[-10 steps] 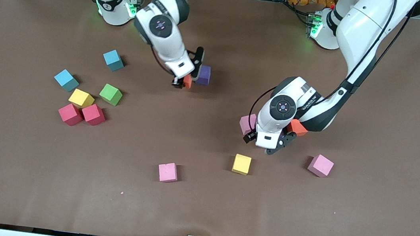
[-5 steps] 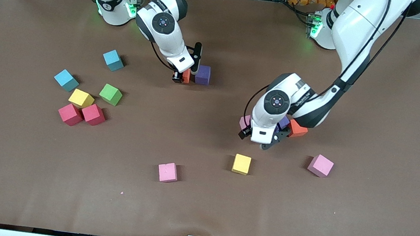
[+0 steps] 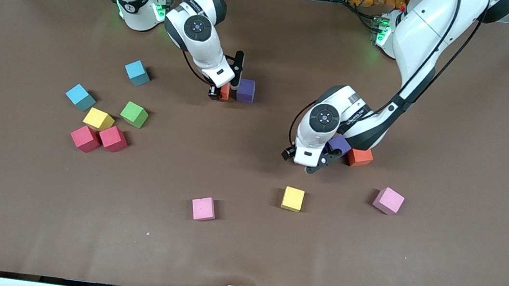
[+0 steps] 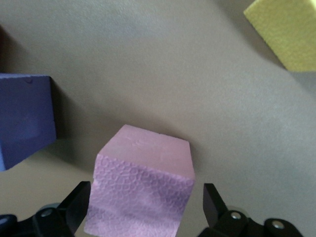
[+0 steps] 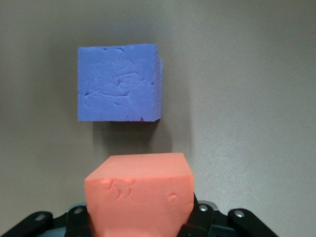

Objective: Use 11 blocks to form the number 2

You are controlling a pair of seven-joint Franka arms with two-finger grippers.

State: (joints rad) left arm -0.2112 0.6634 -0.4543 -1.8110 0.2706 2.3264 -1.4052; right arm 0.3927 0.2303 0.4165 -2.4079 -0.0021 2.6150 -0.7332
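Nearest the front camera: pink block [image 3: 203,208] and yellow block [image 3: 293,198], loose on the worktop [image 3: 240,258]. Farther up: left claw [image 4: 143,210], spread wide astride a pink cube [image 4: 140,190], beside a purple cube [image 3: 341,144]. Farthest: right claw [image 5: 140,217], clamped on an orange cube [image 5: 139,192], just beside its purple neighbour [image 5: 119,82]. No legible writing.

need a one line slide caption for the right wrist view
Right hand shut on an orange block, held just short of a purple block on the brown table.
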